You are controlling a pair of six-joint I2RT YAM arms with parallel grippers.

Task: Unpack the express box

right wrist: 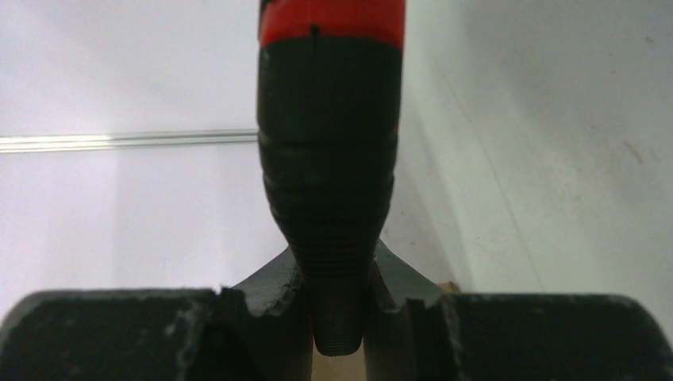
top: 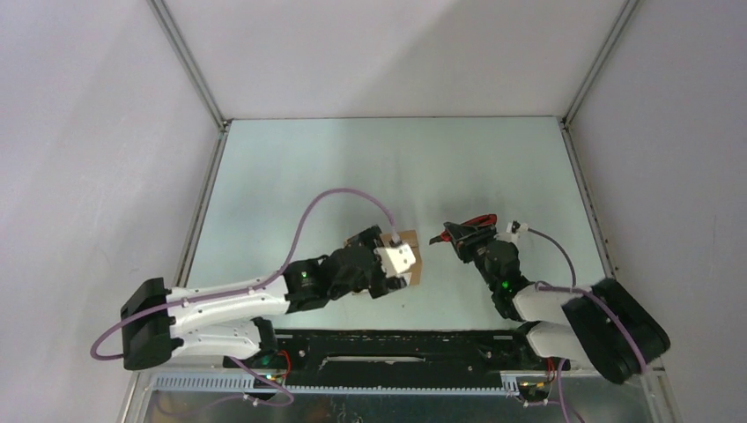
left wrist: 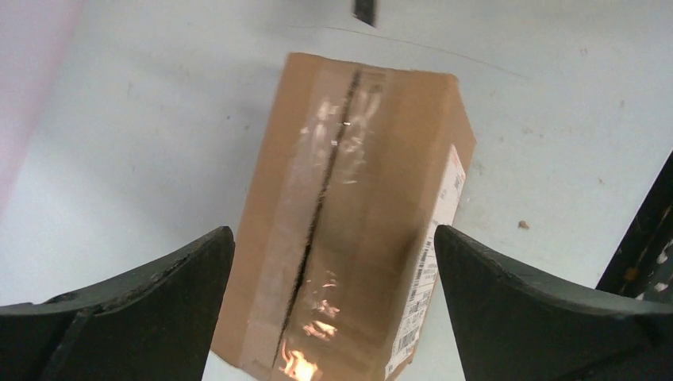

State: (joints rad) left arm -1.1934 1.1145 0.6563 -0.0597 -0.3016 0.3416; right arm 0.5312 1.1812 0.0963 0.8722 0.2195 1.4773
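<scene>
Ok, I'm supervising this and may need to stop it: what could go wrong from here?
The left gripper straddles the express box with its jaws open, so the box may slide if pushed. The right gripper pinches the utility knife only by its tapered handle end, so it might pivot under load.

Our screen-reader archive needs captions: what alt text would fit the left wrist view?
A brown cardboard express box, its top seam taped and marked by a dark line, lies on the pale table between the two black fingers of the wide-open left pincer. A white shipping label runs down its right side.
</scene>
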